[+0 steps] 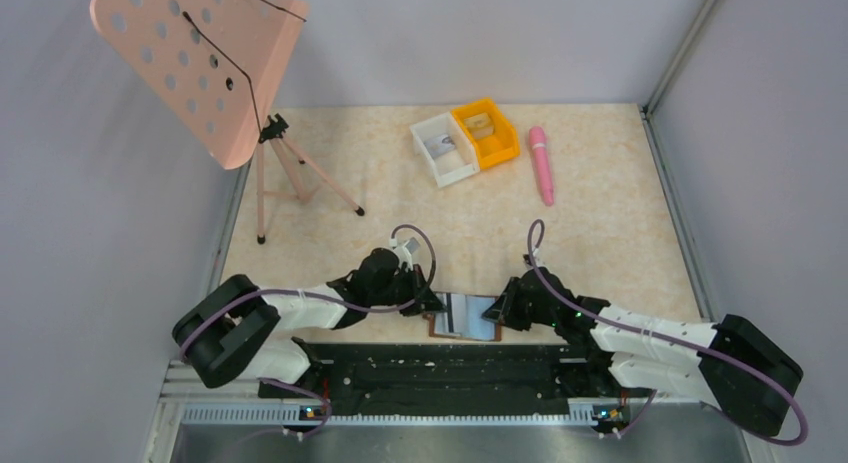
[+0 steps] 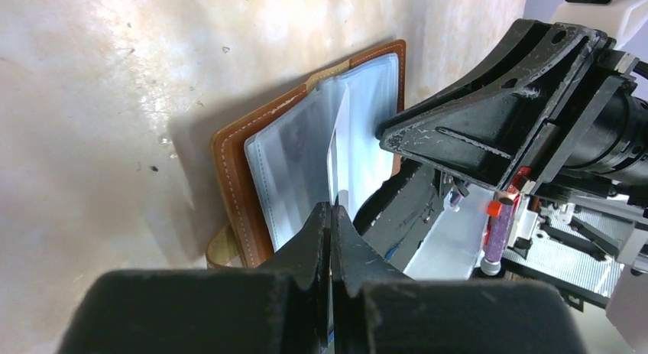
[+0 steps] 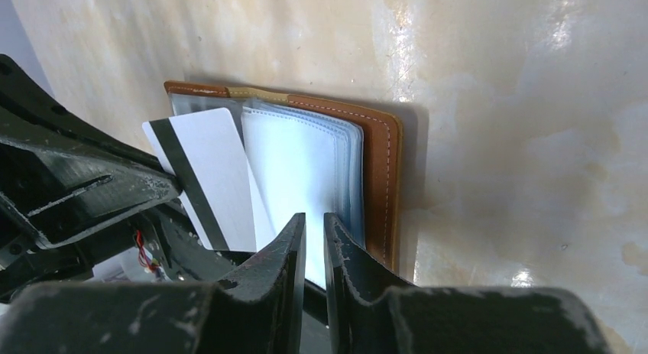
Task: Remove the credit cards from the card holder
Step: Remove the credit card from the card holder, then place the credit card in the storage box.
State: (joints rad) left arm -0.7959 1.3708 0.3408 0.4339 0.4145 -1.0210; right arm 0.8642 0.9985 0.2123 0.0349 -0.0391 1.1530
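1. Card holder point(image 1: 465, 318) lay open at near edge of table point(image 1: 400, 203), between both grippers.
2. L gripper point(image 2: 332, 210) was pressed together on one credit card point(image 3: 210, 170), stripe side showing, raised off the left page. Whether it was fully out of the sleeve: unclear.
3. R gripper point(image 3: 313, 222) was nearly shut and appeared to pinch the sleeve pages.
4. Step in hand: extracting that card. Next move: L draws it clear to the left and sets it on the table, w/ R anchoring the holder.

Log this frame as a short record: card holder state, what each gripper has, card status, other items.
card holder: open on the table, near edge, between both arms
left gripper: shut on a credit card
credit card: white, dark stripe, tilted up over the holder's left half
right gripper: pinching the holder's clear sleeves
other items: white bin, orange bin, pink pen, pink music stand
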